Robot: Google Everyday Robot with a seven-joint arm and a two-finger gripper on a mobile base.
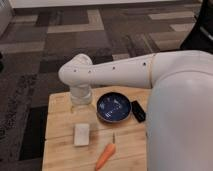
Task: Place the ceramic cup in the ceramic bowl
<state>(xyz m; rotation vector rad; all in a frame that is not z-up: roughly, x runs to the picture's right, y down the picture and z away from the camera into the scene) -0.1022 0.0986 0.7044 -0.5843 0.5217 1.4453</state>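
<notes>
The dark-blue ceramic bowl (114,108) sits on the wooden table (60,150), right of centre, and holds nothing. My gripper (81,101) points straight down at the table's back left, just left of the bowl. A pale shape right under the wrist, the ceramic cup (81,107), is mostly covered by the gripper. I cannot tell whether the cup is held or standing on the table.
A flat white block (82,134) lies in front of the gripper. An orange carrot (105,156) lies near the front edge. A small black rectangular object (138,110) lies right of the bowl. My white arm (175,115) covers the table's right side. Patterned carpet surrounds the table.
</notes>
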